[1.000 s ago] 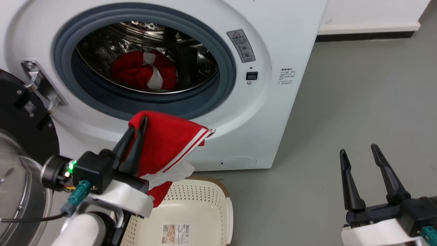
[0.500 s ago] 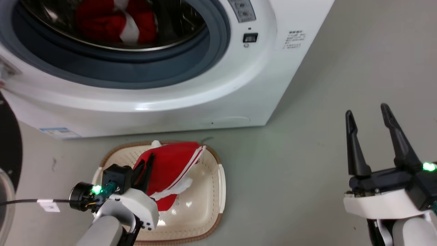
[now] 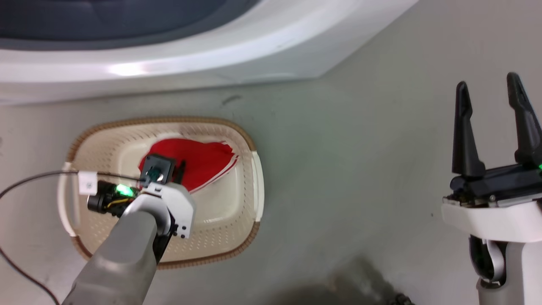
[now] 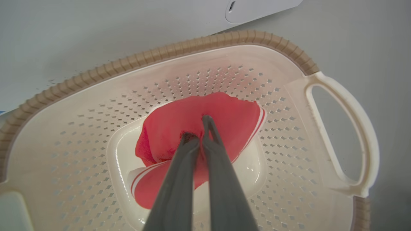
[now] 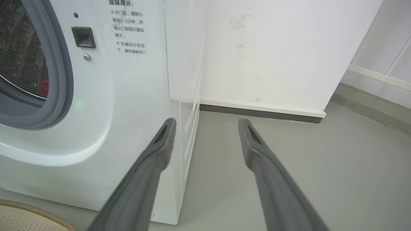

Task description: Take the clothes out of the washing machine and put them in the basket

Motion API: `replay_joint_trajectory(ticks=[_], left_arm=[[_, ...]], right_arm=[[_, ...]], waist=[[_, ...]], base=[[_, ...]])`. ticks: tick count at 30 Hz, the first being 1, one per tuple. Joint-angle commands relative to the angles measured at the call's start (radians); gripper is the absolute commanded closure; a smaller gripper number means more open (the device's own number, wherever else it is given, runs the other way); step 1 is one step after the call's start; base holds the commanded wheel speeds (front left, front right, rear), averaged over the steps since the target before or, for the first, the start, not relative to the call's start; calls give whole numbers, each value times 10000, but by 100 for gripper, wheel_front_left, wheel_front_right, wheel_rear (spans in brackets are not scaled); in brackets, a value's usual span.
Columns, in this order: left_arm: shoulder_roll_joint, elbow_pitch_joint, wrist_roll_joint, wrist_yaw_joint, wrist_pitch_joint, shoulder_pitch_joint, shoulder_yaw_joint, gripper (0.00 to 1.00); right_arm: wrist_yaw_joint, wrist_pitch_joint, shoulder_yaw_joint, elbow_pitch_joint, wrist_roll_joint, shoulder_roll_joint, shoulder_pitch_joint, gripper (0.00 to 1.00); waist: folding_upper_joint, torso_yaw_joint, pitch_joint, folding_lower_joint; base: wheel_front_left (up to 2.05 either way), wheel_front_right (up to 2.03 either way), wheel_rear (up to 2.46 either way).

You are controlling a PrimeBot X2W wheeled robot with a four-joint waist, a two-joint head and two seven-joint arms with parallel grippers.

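Clamped shut on a fold of the clothes [image 4: 224,118], the left gripper [image 4: 198,128] reaches down inside the basket [image 4: 224,73], its two fingers pressed together with red fabric pinched between the tips. The garment sits bunched low over the basket's smooth bottom panel and seems to touch it. In the left wrist view its long axis runs on a diagonal, from a white red-striped cuff at the lower left to a striped edge at the upper right, and that edge points toward the basket's white handle [image 4: 350,128]. The basket stands on the grey floor [image 3: 360,148] just in front of the washing machine [image 3: 211,55]. Well to the right, the right gripper [image 3: 487,84] hangs above bare floor, fingers spread apart and holding nothing.
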Motion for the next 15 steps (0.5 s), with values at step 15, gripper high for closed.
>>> replay_joint_trajectory(ticks=[15], left_arm=[[-572, 2460, 621, 255, 1000, -1534, -847, 100]], right_arm=[[-10, -19, -45, 3, 450, 18, -664, 0]], waist=[[0, -564, 1962, -3]], base=[[0, 0, 0]])
